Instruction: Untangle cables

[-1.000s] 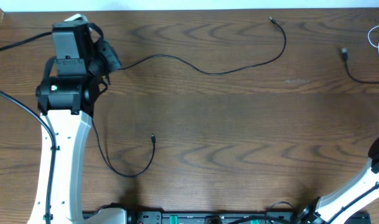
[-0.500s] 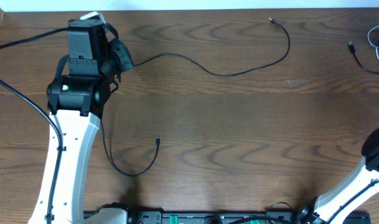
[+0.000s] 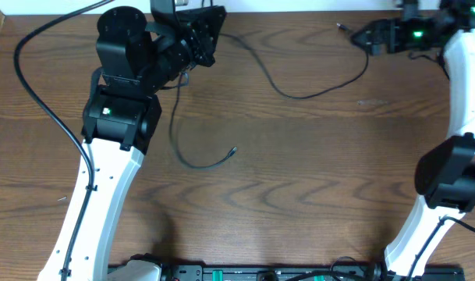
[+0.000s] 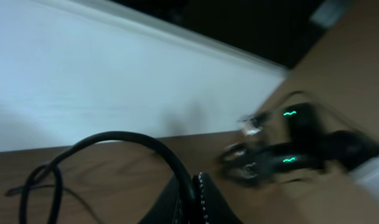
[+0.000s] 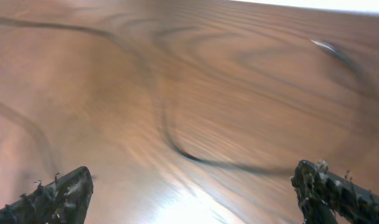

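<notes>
Jaws of the left claw [image 3: 210,33] are pressed shut on the black cable [image 3: 299,95], which in the left wrist view arcs up and over into the closed tips. That claw is held at about 11 o'clock, high above the wooden surface [image 3: 315,203], by the far edge. From it one strand runs toward 3 o'clock, sags, then curls back up to a plug end [image 3: 340,25] at 1 o'clock. The other strand drops toward 6 o'clock and hooks round to a second plug end [image 3: 233,151] near the centre. The right claw [image 5: 189,177] is spread wide with nothing between its tips, at 1 o'clock just beside the far plug and over the cable's bend; its wrist view is blurred.
</notes>
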### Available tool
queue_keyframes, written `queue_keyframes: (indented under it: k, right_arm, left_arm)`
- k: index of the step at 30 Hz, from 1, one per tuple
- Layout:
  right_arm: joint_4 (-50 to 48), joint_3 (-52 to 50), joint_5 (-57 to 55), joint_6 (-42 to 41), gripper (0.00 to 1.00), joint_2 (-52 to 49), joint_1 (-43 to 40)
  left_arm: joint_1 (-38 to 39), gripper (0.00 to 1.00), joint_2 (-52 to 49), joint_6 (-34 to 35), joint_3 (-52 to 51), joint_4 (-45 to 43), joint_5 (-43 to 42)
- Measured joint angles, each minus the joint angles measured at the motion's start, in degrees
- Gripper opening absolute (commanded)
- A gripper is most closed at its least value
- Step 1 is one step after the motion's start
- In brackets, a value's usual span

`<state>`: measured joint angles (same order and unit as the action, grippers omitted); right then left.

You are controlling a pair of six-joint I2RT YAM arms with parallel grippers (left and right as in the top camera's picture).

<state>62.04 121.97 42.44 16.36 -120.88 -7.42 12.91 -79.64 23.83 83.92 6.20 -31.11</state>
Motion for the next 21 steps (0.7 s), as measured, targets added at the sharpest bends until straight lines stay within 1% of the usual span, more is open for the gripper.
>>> queue_keyframes:
  k: [5, 6, 7, 9, 11, 15, 21]
  right_arm:
    - [-3.82, 0.00, 8.57, 1.38, 0.99, 0.00, 5.70]
    - [-5.40, 0.00, 10.36, 1.51, 0.99, 0.00, 6.99]
    - [-6.38, 0.00, 11.26, 1.66, 0.99, 0.00, 7.87]
    - [-8.79, 0.00, 13.20, 1.99, 0.99, 0.00, 10.47]
    - [-11.69, 0.00, 14.58, 2.14, 0.99, 0.00, 13.40]
    - [-16.76, 0.00, 15.91, 1.99, 0.99, 0.02, 18.23]
    - [-18.60, 0.00, 16.20, 1.86, 0.99, 0.00, 23.78]
  left_arm:
    - [0.04, 0.08, 0.00, 10.88, -0.09, -8.48, -4.70]
    - [0.04, 0.08, -0.02, 14.19, -0.11, -12.44, -6.34]
    - [0.04, 0.07, -0.02, 15.13, -0.07, -13.22, -6.64]
    - [0.09, 0.07, -0.04, 20.65, -0.07, -18.93, -9.14]
    - [0.07, 0.07, -0.02, 25.88, -0.02, -22.32, -10.84]
    - [0.07, 0.07, -0.02, 32.81, -0.02, -23.19, -12.55]
    - [0.07, 0.08, -0.04, 40.30, -0.04, -24.70, -13.70]
